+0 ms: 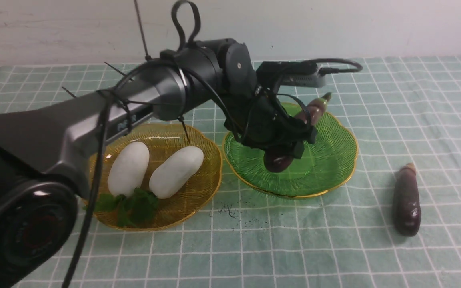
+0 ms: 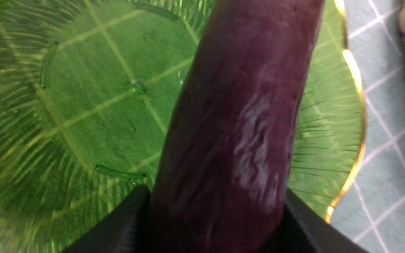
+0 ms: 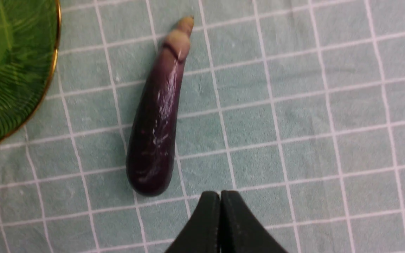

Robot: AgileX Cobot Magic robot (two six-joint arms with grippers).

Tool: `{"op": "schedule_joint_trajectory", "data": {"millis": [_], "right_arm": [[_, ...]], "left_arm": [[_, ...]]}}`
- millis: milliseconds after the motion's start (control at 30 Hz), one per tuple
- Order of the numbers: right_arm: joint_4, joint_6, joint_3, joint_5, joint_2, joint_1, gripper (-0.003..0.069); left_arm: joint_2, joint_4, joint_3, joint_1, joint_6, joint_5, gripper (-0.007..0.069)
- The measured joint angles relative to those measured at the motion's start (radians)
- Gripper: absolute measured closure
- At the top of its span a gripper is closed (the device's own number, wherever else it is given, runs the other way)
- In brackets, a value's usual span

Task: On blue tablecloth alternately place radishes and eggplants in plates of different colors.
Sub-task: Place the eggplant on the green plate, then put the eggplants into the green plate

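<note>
Eggplant (image 2: 237, 123), glossy, probably slippery yet light, hangs over green plate's (image 1: 334, 160) middle, left gripper (image 2: 216, 228) pinching its thicker lower body; right gripper (image 3: 220, 211), pressed together, hovers beside second eggplant (image 3: 158, 116) on blue tablecloth (image 3: 294, 105).

You see a white radish (image 1: 128, 168) and a second radish (image 1: 176, 171) side by side in the amber plate (image 1: 166, 136) at centre left, leaves toward the bottom. At centre, a purple eggplant (image 1: 314, 112) slants over the green plate (image 1: 330, 156), clamped in the left pincer (image 1: 284, 154). The other eggplant (image 1: 406, 208) lies at lower right on the blue tablecloth (image 1: 414, 100).
</note>
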Motion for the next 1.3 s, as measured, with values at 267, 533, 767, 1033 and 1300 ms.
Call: {"op": "schedule_joint_trajectory", "data": {"millis": [267, 533, 767, 1033, 1300], "right_arm": [[0.043, -0.027, 0.103, -0.049, 0.0, 0.0, 0.0649], [0.156, -0.105, 0.109, -0.19, 0.066, 0.024, 0.0307], [0.159, -0.108, 0.109, -0.257, 0.245, 0.088, 0.005], [0.132, -0.071, 0.109, -0.299, 0.389, 0.109, 0.009], [0.183, -0.083, -0.008, -0.248, 0.341, 0.11, 0.0321]], "left_arm": [[0.033, 0.027, -0.03, 0.023, -0.058, 0.015, 0.0081], [-0.012, 0.048, -0.204, 0.117, -0.076, 0.299, 0.0384], [-0.205, 0.13, -0.249, 0.142, -0.024, 0.427, 0.0627], [-0.353, 0.158, -0.249, 0.142, -0.014, 0.444, 0.0632], [-0.536, 0.161, -0.147, 0.14, -0.003, 0.447, 0.0632]]}}
